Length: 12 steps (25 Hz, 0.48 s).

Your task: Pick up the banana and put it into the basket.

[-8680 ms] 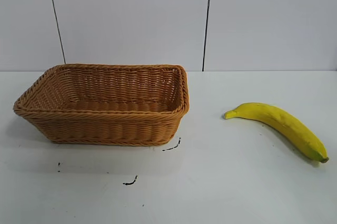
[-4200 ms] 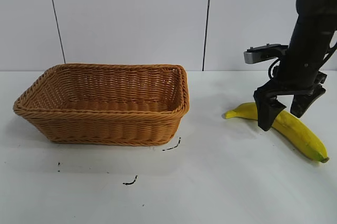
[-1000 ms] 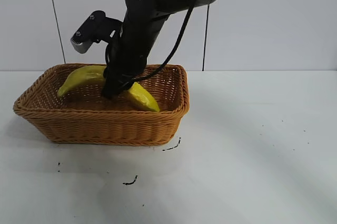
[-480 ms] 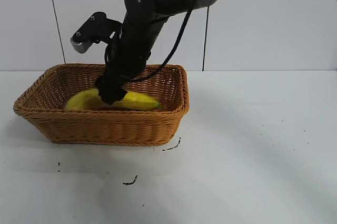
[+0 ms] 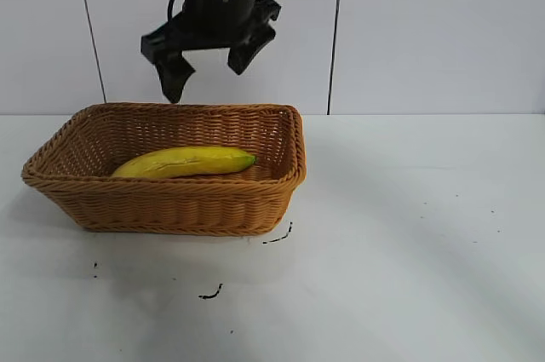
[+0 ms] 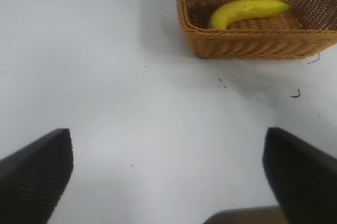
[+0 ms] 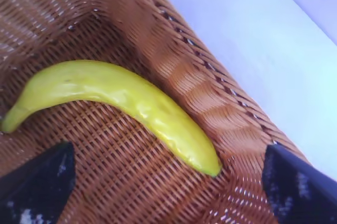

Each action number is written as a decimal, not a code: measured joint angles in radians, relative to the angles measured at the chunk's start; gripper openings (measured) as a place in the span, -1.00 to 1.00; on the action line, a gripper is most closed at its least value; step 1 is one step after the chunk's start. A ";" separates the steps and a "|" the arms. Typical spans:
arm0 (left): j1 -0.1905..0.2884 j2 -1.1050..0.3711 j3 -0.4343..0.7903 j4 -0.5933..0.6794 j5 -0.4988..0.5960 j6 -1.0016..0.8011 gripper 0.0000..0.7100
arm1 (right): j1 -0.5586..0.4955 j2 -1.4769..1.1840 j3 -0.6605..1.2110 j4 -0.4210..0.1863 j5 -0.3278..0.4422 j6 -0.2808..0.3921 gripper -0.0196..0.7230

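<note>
Right tool (image 5: 207,62) raised, fingers spread, empty; left tool (image 6: 168,174) parked, fingers apart

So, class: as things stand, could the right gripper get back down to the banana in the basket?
Probably yes. The right gripper hangs open above the basket, the banana lies uncovered on its floor, and nothing sits between them.

From the left wrist, the left gripper (image 6: 168,174) shows only as two dark jaws standing wide apart over bare white surface (image 6: 105,76), holding nothing. Well beyond them sits the basket (image 6: 253,45), with the banana (image 6: 247,12) lying flat inside along its floor, one end near the basket's corner. A small dark shape at the basket's far rim is probably part of the other arm, and a few black marks dot the surface beside the basket.
</note>
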 joint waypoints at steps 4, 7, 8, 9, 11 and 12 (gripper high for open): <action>0.000 0.000 0.000 0.000 0.000 0.000 0.96 | -0.115 0.000 0.000 0.000 0.019 0.000 0.91; 0.000 0.000 0.000 0.000 0.000 0.000 0.96 | -0.204 0.000 0.000 0.000 0.044 -0.014 0.91; 0.000 0.000 0.000 0.000 0.000 0.000 0.96 | -0.236 0.000 0.000 0.000 0.047 -0.014 0.91; 0.000 0.000 0.000 0.000 0.000 0.000 0.96 | -0.262 0.000 0.000 0.000 0.051 -0.014 0.91; 0.000 0.000 0.000 0.000 0.000 0.000 0.96 | -0.320 0.000 0.000 -0.001 0.056 -0.014 0.91; 0.000 0.000 0.000 0.000 0.000 0.000 0.96 | -0.347 0.000 0.000 -0.001 0.057 -0.014 0.91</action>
